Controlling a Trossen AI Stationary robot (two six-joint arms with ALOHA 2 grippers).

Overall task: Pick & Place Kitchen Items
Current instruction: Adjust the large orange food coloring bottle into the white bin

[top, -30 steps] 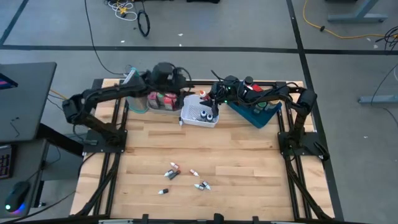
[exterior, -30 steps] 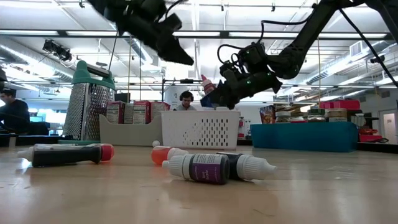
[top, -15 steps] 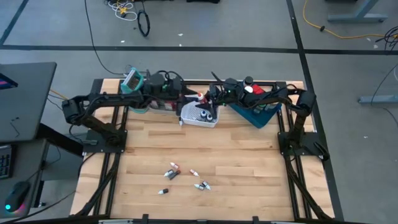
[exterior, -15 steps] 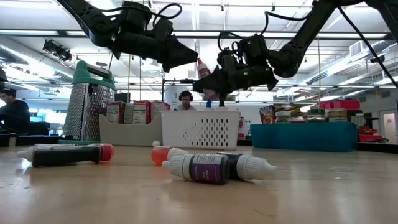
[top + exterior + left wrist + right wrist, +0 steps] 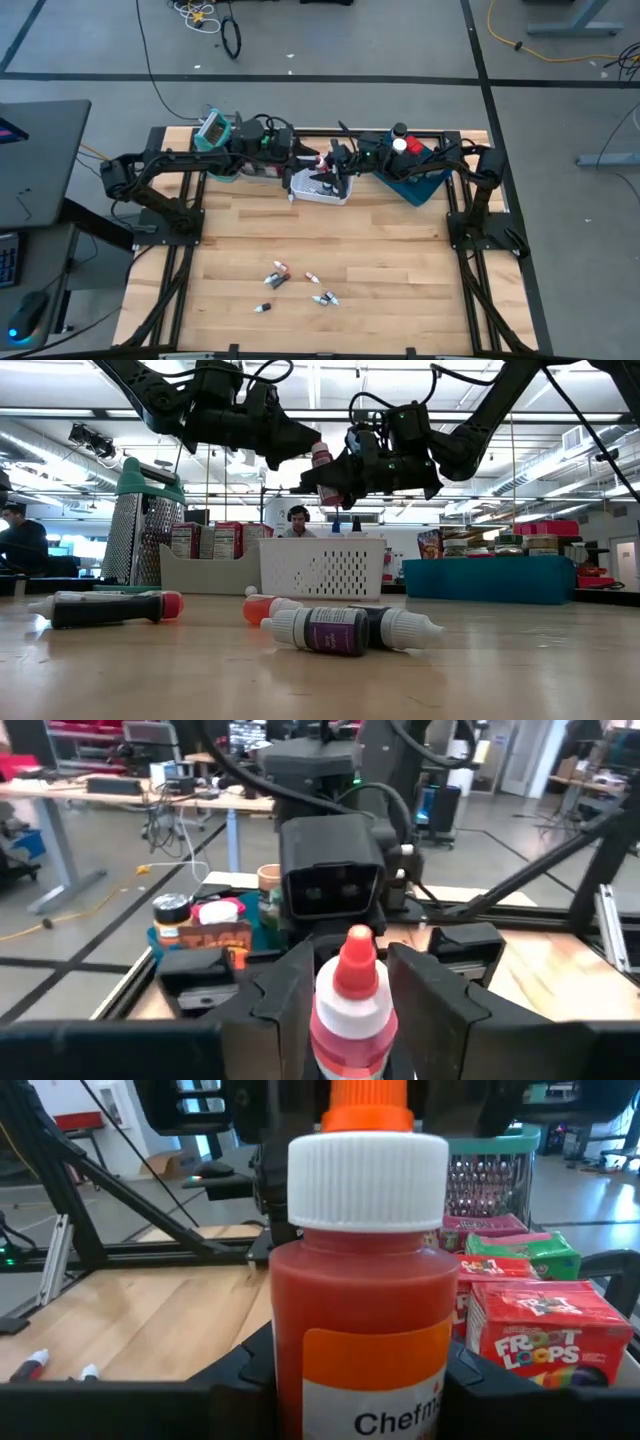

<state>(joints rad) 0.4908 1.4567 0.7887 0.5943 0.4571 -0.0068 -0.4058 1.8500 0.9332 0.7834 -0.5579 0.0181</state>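
Observation:
A small red sauce bottle (image 5: 322, 160) with a white cap and orange-red tip hangs in the air over the white mesh basket (image 5: 320, 187), between my two grippers; it also shows in the low view (image 5: 322, 462). My right gripper (image 5: 335, 167) is shut on it from the table's right. My left gripper (image 5: 308, 160) reaches in from the left. Its two fingers stand close on either side of the bottle's cap (image 5: 350, 995). Several tiny bottles (image 5: 295, 285) lie on the table near its front edge. My right gripper pinches the bottle's red body (image 5: 365, 1310) between its two fingers (image 5: 248, 1372), which come about level from the table's right. The bottle stands nearly upright, cap up, lifted clear above the basket. My left gripper's fingers (image 5: 292, 990) flank the cap; I cannot tell whether they touch it.
A clear bin (image 5: 262, 163) with red, pink and green cartons (image 5: 540, 1330) stands left of the basket. A metal grater (image 5: 213, 128) is to the left of it. A blue tray (image 5: 415, 178) with jars stands at the right. People sit in the room beyond (image 5: 298, 520).
My right gripper has risen and gone a little toward the table's left with the bottle, lifting it higher above the basket. My left gripper has turned at about the same height, and its fingers now stand beside the cap.

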